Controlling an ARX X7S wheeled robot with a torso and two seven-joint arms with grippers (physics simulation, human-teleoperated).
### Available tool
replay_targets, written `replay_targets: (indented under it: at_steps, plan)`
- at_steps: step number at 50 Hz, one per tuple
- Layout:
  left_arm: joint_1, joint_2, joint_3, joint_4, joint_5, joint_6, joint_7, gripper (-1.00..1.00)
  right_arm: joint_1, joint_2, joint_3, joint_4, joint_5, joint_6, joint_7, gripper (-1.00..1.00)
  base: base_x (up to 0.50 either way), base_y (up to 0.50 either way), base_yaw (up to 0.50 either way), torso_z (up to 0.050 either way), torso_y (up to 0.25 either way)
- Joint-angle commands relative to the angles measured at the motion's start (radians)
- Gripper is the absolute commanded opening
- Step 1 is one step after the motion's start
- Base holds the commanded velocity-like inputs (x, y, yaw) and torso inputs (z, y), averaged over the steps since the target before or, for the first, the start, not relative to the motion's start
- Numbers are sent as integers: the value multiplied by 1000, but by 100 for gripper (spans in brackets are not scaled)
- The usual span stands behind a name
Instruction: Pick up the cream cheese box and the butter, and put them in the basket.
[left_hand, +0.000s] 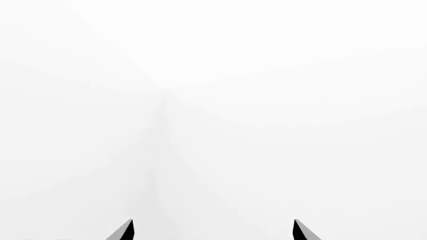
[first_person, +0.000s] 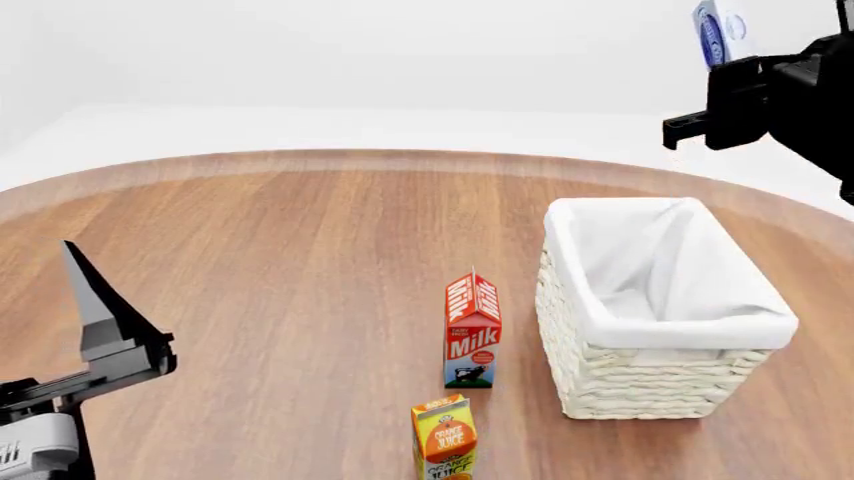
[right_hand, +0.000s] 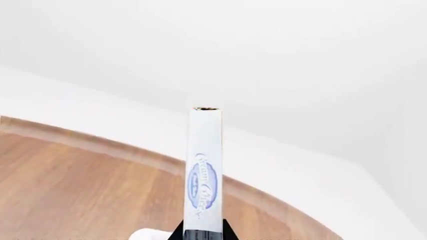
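My right gripper is raised at the far right, above and behind the basket, and is shut on the cream cheese box. In the right wrist view the white-and-blue cream cheese box stands edge-on, pinched at its base by my right gripper. The white woven basket with its cloth liner holds nothing I can see. My left gripper hovers at the near left over the table, open, and the left wrist view shows only its two fingertips wide apart against white. The butter is out of view.
A red milk carton stands just left of the basket, with an orange juice carton in front of it near the table's front. The round wooden table has its curved far edge against a white floor and walls.
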Motion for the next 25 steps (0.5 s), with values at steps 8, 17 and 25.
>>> replay_targets:
  at_steps: [8,17,25]
  plan:
    - [-3,16,-16,-4,4,-6,27,100,81,-104,-124,210,-192,-22,-224,-100,0,0,0,0,1]
    - [-5,13,-15,-3,0,-11,26,100,5,-97,-142,270,-184,-32,-252,-100,0,0,0,0,0]
    - [-9,12,-12,-6,-1,-15,25,100,-5,-115,-170,354,-232,-71,-280,-100,0,0,0,0,1]
